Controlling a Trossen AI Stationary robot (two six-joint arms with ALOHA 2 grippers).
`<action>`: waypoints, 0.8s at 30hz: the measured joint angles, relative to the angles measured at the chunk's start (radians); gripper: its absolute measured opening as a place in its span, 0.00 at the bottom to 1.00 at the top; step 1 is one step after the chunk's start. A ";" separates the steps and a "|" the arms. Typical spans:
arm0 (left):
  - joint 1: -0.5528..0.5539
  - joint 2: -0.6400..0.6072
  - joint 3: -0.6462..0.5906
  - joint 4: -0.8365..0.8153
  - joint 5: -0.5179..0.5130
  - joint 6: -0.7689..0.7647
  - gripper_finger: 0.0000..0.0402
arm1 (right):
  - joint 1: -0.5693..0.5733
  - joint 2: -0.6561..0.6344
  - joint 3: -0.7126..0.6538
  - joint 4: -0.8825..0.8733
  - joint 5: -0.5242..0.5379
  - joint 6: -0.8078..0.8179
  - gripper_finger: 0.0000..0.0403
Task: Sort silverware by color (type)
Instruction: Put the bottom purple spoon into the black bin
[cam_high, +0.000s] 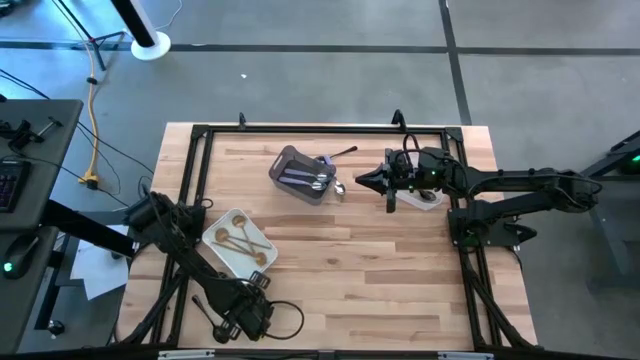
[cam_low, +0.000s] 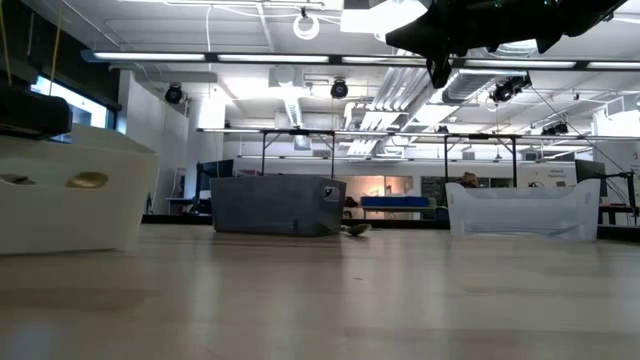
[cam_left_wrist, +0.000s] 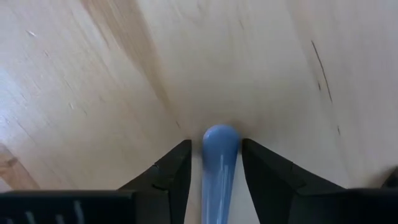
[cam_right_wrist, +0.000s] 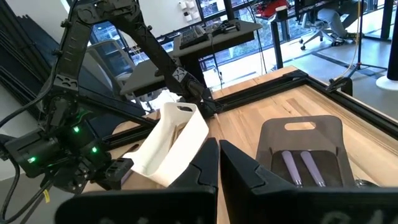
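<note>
Left gripper (cam_left_wrist: 214, 171) low over bare wood at near-left corner of table (cam_high: 400, 280), fingers (cam_left_wrist: 171, 171) part open, straddling blue/lilac handle (cam_left_wrist: 219, 162); grip vs. just flanking: can't tell. Right gripper (cam_right_wrist: 219, 165) shut, empty, hovering high by clear tub (cam_high: 420, 197) at far right. White tray (cam_high: 215, 238): 3 gold pcs (cam_high: 240, 240). Grey bin (cam_high: 285, 160): 2 lilac-handled pcs (cam_right_wrist: 301, 167) visible in right wrist view. 1 black pc (cam_high: 342, 153) on table just behind bin, 1 silver pc (cam_high: 340, 189) beside bin.
</note>
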 joint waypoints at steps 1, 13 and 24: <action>0.000 0.000 0.000 0.000 0.000 0.000 0.31 | 0.000 0.000 0.000 0.000 0.000 0.000 0.00; 0.001 0.001 0.012 -0.025 -0.005 0.001 0.30 | 0.000 0.000 0.000 -0.012 0.000 0.000 0.00; 0.001 -0.007 0.026 -0.044 -0.019 0.022 0.30 | 0.000 0.000 0.000 -0.034 0.000 0.000 0.00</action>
